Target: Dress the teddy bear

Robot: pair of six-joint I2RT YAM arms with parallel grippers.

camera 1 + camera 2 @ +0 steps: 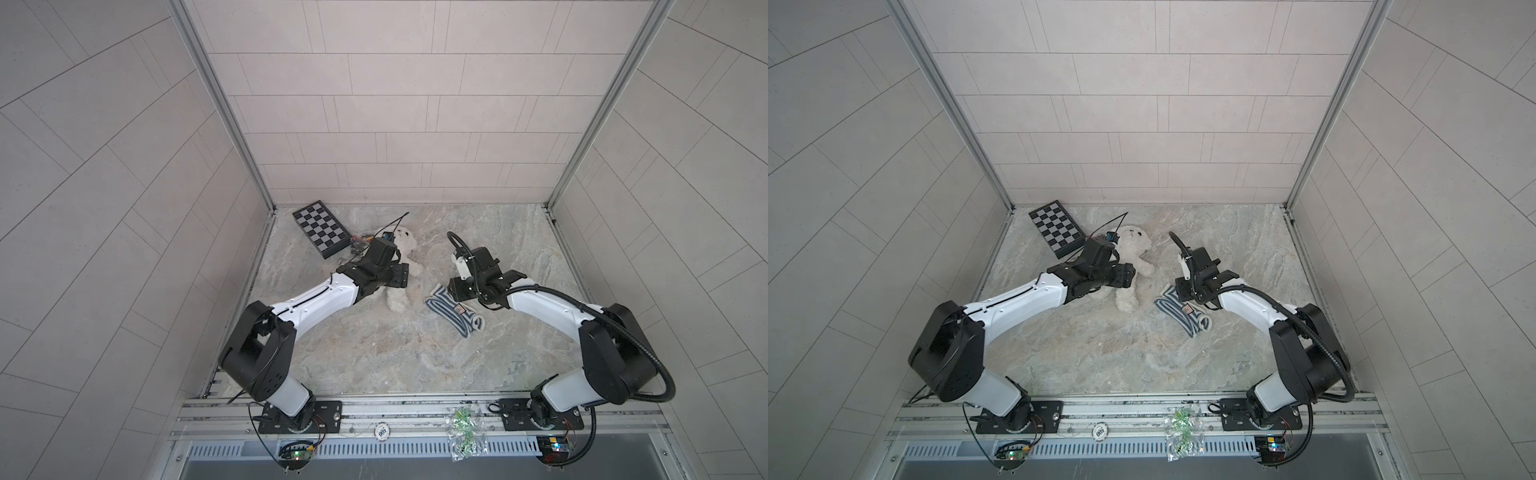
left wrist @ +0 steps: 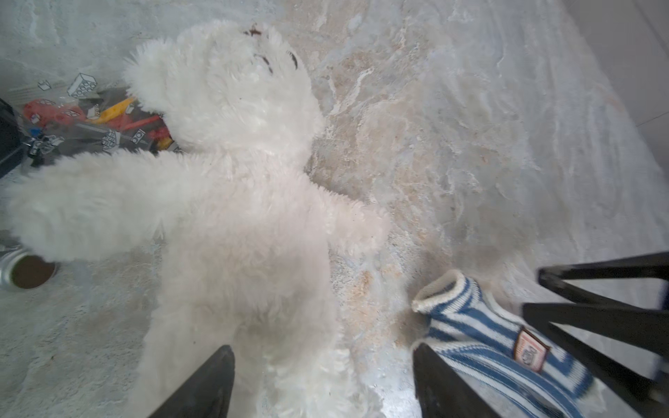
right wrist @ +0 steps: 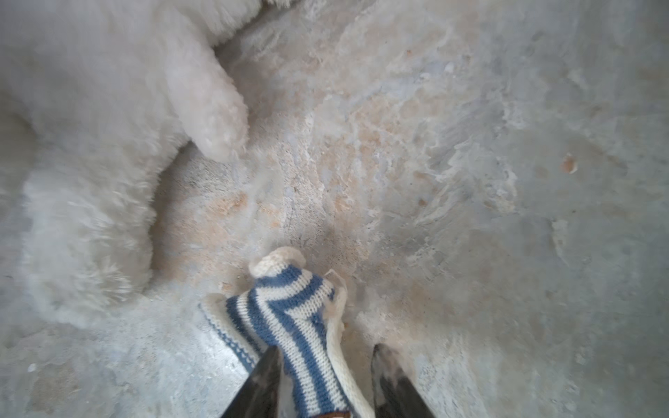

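Half teddy bear (image 1: pixel 397 300) hidden — left tool (image 2: pixel 322 349) overhead, jaws apart.

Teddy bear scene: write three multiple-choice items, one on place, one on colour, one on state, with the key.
1. Where is the shirt? A) on the table beside the teddy bear B) over the bear's head C) draped over an arm
2. Shirt's stripes? A) red and white B) blue and white C) green and black
3. The bear is: A) standing B) dressed C) lying face up, undressed
1A, it rests on the table next to the bear; 2B, wrist views show blue-white knit; 3C, face visible, fur bare.
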